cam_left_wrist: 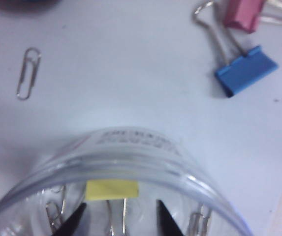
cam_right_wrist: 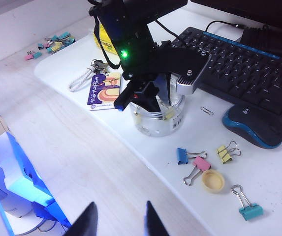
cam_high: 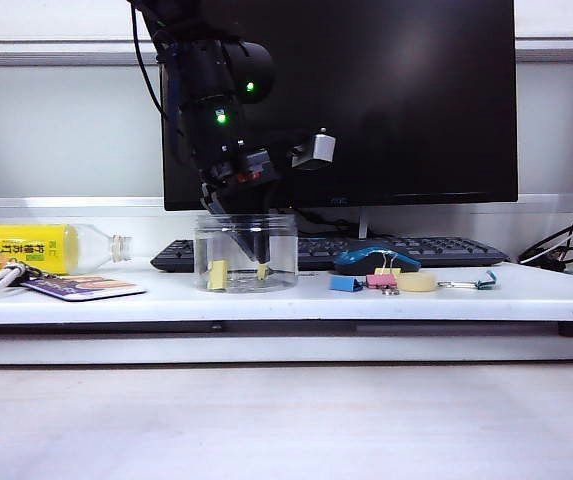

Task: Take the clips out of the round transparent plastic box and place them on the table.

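The round transparent plastic box (cam_high: 246,250) stands on the white table (cam_high: 266,302) in front of the monitor. My left gripper (cam_high: 252,252) reaches down into it from above. In the left wrist view the box's rim (cam_left_wrist: 131,157) curves in front of the left gripper (cam_left_wrist: 121,216), whose jaws stand open. One pale-yellow clip (cam_left_wrist: 112,189) lies just ahead of the fingertips, its wire handles between them and clear of both. Two yellow clips (cam_high: 218,274) show through the box wall. Another yellow clip (cam_right_wrist: 224,153) lies on the table near the mouse. My right gripper (cam_right_wrist: 121,219) hangs open over the wood-grain surface.
Right of the box lie a blue clip (cam_high: 345,284), a pink clip (cam_high: 381,282), a pale-yellow round roll (cam_high: 416,282), a teal clip (cam_high: 486,281) and a blue mouse (cam_high: 376,258). A keyboard (cam_high: 406,248) sits behind. A bottle (cam_high: 46,247), keys and a card (cam_high: 81,288) lie left. A paper clip (cam_left_wrist: 28,73) lies loose.
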{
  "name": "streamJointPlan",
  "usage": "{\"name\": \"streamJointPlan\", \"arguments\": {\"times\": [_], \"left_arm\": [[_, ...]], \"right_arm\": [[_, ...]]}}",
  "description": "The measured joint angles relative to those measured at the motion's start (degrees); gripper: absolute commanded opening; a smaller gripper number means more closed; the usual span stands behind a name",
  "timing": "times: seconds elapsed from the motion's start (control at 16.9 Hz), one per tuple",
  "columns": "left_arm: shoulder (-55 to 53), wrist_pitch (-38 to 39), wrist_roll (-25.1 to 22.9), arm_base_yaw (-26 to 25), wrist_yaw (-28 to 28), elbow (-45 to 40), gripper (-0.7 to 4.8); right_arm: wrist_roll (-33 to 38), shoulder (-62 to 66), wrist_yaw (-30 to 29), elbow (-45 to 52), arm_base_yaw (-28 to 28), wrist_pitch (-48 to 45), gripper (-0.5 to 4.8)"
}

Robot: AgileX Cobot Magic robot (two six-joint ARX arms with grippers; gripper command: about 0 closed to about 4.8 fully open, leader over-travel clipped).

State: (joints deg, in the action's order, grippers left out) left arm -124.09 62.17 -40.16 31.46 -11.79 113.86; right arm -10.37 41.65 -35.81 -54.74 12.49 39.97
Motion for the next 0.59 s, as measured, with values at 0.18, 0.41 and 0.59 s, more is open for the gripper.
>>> {"name": "streamJointPlan", "arguments": {"times": [0.18,0.41,0.59], "left_arm": [[-0.02,-0.15,0.00,-0.35,-0.92,0.02,1.83],[-1.27,-1.42,0.00,-0.55,-2.32,0.15,1.83],[-1.53,-1.70,0.00,-0.55,-2.36,0.22,1.33]], "right_arm": [[0.00,0.00,0.00,0.00,0.00,0.00,1.26],[0.00,0.00,0.00,0.04,0.00,0.00,1.26],[0.00,0.00,0.00,0.07,0.00,-0.02,1.26]]}}
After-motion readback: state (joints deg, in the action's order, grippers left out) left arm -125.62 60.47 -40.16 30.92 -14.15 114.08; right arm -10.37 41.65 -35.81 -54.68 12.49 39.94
